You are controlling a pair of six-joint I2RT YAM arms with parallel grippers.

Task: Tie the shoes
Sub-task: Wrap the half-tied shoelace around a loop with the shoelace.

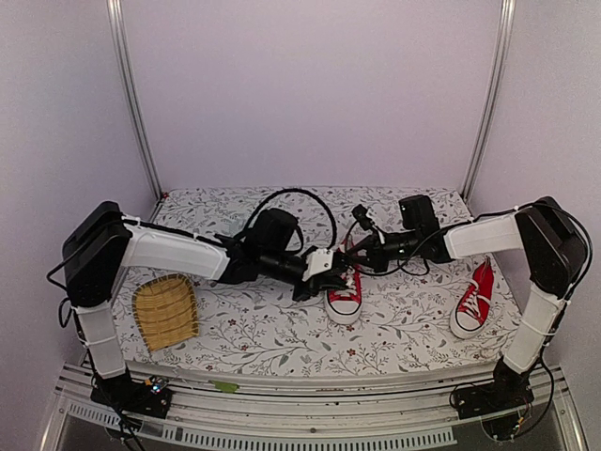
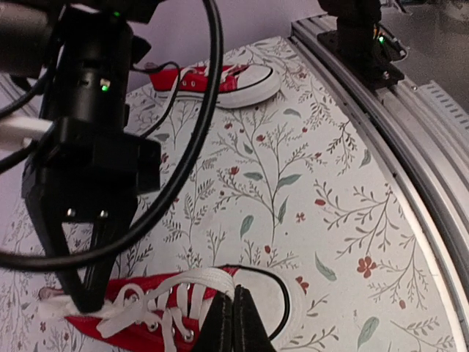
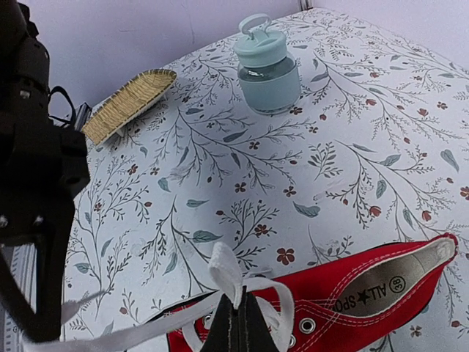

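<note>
The desk (image 1: 282, 343), covered in a floral print, carries everything. At its left end lies a woven tray (image 1: 165, 314), well apart from the work.

One red sneaker (image 1: 345, 299) sits near the middle of the desk with its toe toward the near edge, and both arms meet over it. The second sneaker (image 1: 472, 303) lies off to the right by the right arm's base, untouched. Such small canvas shoes are likely light, with soft uppers on stiffer rubber soles. A sideways tug on a lace would probably drag the whole shoe across the cloth rather than tighten anything, so opposed pulls from both sides look safer.

A teal jar (image 3: 268, 70) with a handled lid stands beyond the shoe in the right wrist view.

The white lace (image 2: 172, 297) is the thing to hold. It is flat, limp and thin, likely to slip from a loose pinch and to twist. It is best taken close to the eyelets or mid-strand, with the flat side between the pads.

The right claw (image 3: 238, 326) is pinching a fold of that lace, which stands up as a small loop just above its tips. The left claw (image 2: 234, 319) is pressed together low over the lacing near the toe cap; whether a strand is caught in it I cannot tell.
</note>
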